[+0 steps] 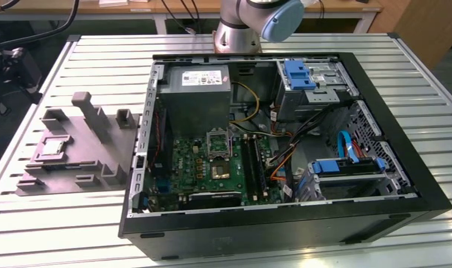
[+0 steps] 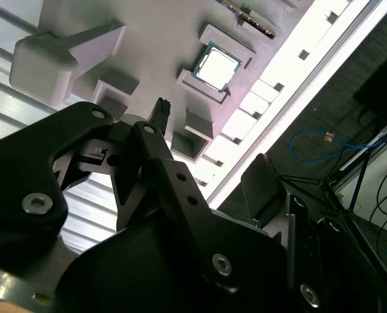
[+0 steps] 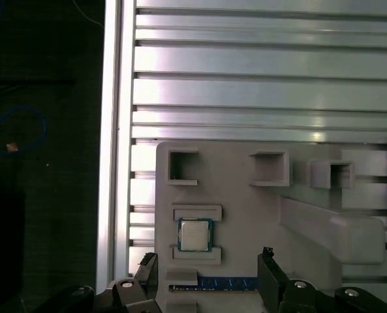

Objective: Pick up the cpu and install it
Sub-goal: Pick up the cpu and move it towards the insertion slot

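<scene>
On the grey tray (image 3: 245, 215), the cpu (image 3: 194, 235) lies flat in its pocket.
Over it the gripper (image 3: 207, 259) hangs empty, jaws spread wide. Tray and cpu rest on the slatted table (image 1: 99, 61), beside the open computer case (image 1: 285, 229), toward the exterior view's left.

The cpu (image 3: 194, 235) is silvery, seemingly teal-edged; the tray (image 3: 245, 212) is grey.

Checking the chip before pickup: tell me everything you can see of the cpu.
The cpu is a small, thin square chip with a pale silvery metal top and a dark green edge. It lies flat in a recess of the grey tray, between two raised lips. The open gripper hovers above, not touching it.
</scene>
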`<state>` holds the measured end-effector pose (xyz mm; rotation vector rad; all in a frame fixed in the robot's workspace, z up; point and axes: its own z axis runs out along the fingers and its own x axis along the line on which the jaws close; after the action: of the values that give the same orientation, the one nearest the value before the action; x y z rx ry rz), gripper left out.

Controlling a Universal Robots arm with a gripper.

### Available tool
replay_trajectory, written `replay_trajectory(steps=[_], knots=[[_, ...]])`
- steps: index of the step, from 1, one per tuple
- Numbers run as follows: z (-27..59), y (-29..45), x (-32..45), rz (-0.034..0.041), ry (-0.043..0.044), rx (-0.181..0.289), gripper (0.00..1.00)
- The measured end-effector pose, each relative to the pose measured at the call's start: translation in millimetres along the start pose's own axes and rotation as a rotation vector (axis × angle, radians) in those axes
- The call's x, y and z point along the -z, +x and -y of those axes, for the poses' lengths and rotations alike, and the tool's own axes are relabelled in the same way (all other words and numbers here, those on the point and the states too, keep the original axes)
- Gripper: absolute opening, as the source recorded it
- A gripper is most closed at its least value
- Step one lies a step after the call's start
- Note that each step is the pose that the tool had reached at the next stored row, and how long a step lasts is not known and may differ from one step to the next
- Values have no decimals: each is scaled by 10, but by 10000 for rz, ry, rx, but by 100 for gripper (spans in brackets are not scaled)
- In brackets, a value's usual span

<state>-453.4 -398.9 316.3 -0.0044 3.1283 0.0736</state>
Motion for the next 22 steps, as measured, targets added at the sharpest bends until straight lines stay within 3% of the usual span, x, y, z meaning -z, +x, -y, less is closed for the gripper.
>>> replay_trajectory(steps=[22], knots=[[4, 1, -83, 1, 0, 0, 71]])
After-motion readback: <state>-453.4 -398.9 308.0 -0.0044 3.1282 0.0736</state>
